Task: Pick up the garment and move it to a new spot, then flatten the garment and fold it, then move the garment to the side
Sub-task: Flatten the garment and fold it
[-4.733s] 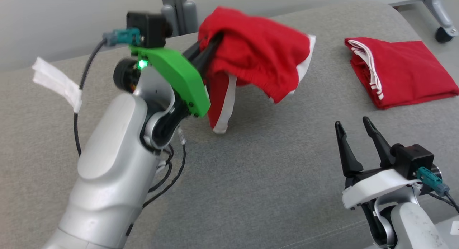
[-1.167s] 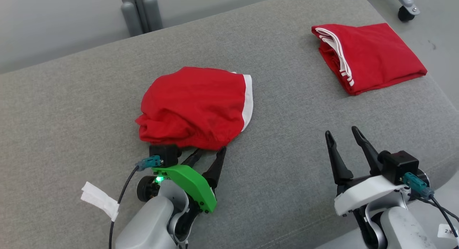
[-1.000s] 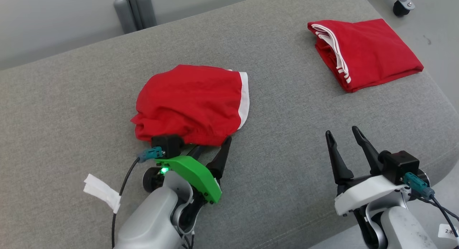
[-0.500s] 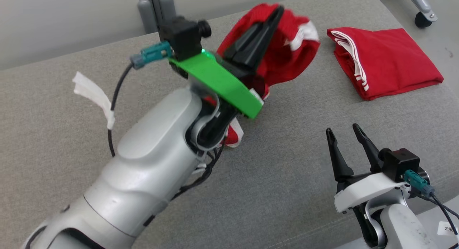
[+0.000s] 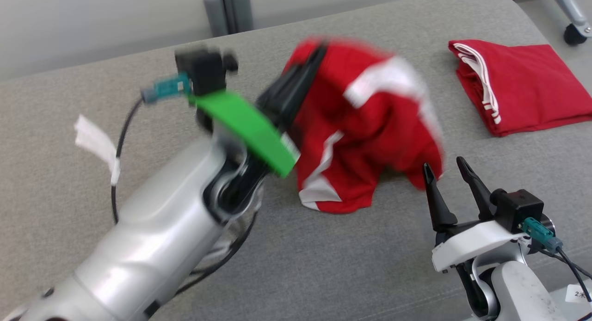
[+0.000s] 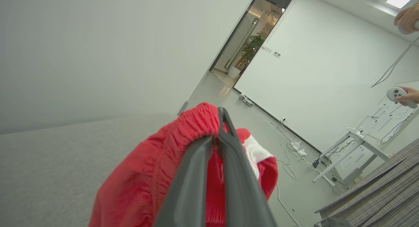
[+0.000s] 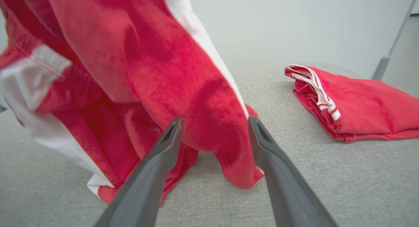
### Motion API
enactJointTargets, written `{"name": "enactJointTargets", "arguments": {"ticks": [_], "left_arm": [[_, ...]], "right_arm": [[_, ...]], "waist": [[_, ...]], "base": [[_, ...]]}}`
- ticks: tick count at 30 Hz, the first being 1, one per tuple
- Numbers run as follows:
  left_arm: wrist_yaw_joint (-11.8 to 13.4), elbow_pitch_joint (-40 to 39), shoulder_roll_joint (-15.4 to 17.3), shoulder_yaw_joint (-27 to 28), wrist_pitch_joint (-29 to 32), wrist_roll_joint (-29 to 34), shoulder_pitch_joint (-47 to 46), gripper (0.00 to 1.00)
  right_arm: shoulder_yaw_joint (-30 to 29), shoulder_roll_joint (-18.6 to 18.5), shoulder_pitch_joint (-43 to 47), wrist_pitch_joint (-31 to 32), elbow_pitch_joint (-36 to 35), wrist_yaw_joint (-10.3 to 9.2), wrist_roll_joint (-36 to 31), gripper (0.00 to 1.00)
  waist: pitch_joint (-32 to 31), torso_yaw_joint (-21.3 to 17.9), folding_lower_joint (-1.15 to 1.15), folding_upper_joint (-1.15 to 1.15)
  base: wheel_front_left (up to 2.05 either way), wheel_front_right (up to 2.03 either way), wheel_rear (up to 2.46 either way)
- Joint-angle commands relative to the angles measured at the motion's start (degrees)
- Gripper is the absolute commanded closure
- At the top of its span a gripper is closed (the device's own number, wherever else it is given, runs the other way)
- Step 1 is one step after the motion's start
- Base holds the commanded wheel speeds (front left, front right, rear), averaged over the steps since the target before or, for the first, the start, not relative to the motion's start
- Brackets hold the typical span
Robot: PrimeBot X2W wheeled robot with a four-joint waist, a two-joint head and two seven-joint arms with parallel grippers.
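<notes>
- Our left gripper (image 5: 317, 52) is raised above the middle of the grey cushion (image 5: 323, 265), its two dark fingers pressed together on the gathered elastic waistband of the red shorts (image 5: 370, 136).
- In the left wrist view the waistband of the shorts (image 6: 157, 168) bunches over the tip of the left gripper (image 6: 217, 129), with red cloth on both sides of the fingers.
- The shorts hang from that pinch and drape toward our right; their white-trimmed lower hems reach the cushion near its middle. In the head view the cloth is blurred.
- Our right gripper (image 5: 442, 163) sits low near the front right edge of the cushion, fingers spread and holding nothing, tips just beside the hanging cloth.
- In the right wrist view the right gripper (image 7: 215, 120) frames a drooping corner of the shorts (image 7: 163, 73); we cannot tell whether the fingertips touch it.
- A second red garment with white stripes (image 5: 527, 89) lies folded at the far right corner of the cushion, well apart from the shorts; the right wrist view shows it (image 7: 360, 102) too.
- A strip of white tape (image 5: 95, 140) is wrapped on the left arm's cable.
- In the left wrist view a person's hand holds a white controller (image 6: 394, 93).
</notes>
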Motion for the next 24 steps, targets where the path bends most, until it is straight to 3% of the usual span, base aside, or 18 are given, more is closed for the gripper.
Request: {"name": "enactJointTargets", "arguments": {"ticks": [1,4,9,11,19,24], "left_arm": [[-0.1,2.1,2.7,-1.7,1.1,1.3,2.3,1.00],[0.2,6.5,6.1,-4.9,3.7,1.7,6.5,1.00],[3.1,13.0,9.2,-8.1,4.7,5.2,8.6,1.00],[4.8,15.1,8.9,-8.0,3.2,6.1,8.4,0.00],[6.9,18.1,7.7,-6.5,-0.3,5.1,10.9,0.00],[5.6,14.7,7.1,-3.9,-0.9,0.6,14.6,0.00]], "right_arm": [[0.1,-0.1,0.2,-0.1,-0.1,-0.09,-0.1,0.00],[-0.1,-0.4,0.0,0.1,-0.2,-0.09,-0.2,0.00],[-0.1,-0.8,0.0,0.4,-0.5,-0.09,-0.2,0.00],[0.1,-0.7,-0.1,0.6,-0.6,-0.09,-0.3,0.00],[0.2,-0.9,0.7,1.0,-0.2,-0.10,-0.3,0.00],[-0.1,-1.1,1.6,1.2,-0.5,-0.09,0.0,0.00]], "waist": [[0.5,1.7,0.00,0.00],[0.7,3.3,0.00,0.00],[1.0,6.2,0.00,0.00],[0.8,7.0,0.00,0.00],[-1.5,8.5,0.00,0.00],[-2.6,8.5,0.00,0.00]], "base": [[0.00,0.00,0.00],[0.00,0.00,0.00],[0.00,0.00,0.00],[0.00,0.00,0.00],[0.00,0.00,0.00],[0.00,0.00,0.00]]}}
